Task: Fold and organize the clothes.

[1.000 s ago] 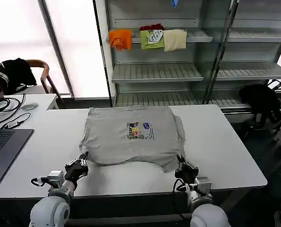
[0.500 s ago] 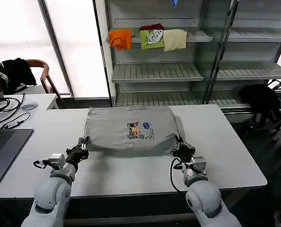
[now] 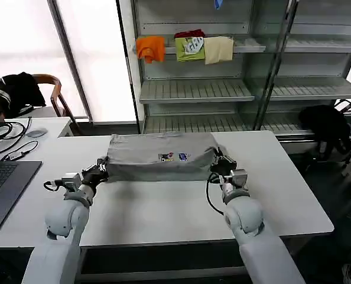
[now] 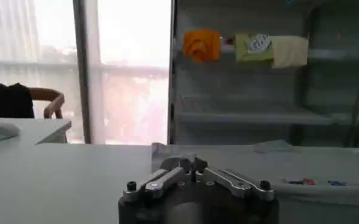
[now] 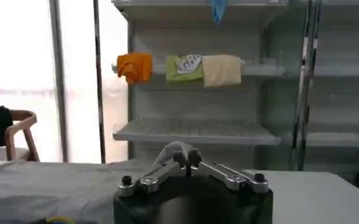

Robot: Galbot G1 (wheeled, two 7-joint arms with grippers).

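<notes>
A light grey shirt with a small multicolour chest print lies at the far middle of the white table. Its near part is doubled back over the rest. My left gripper is shut on the shirt's left near corner. My right gripper is shut on the right near corner. In the left wrist view the left gripper has its jaws closed, with grey cloth just beyond them. In the right wrist view a tuft of grey cloth sticks out of the closed right gripper.
A laptop and cables lie at the table's left. A chair with a black garment stands behind them. Shelving behind the table holds orange, green and cream clothes. A black bag sits at the right.
Both grippers have moved from the table's front edge toward the far side, carrying the shirt's near hem over it. The shirt now looks much shorter front to back.
</notes>
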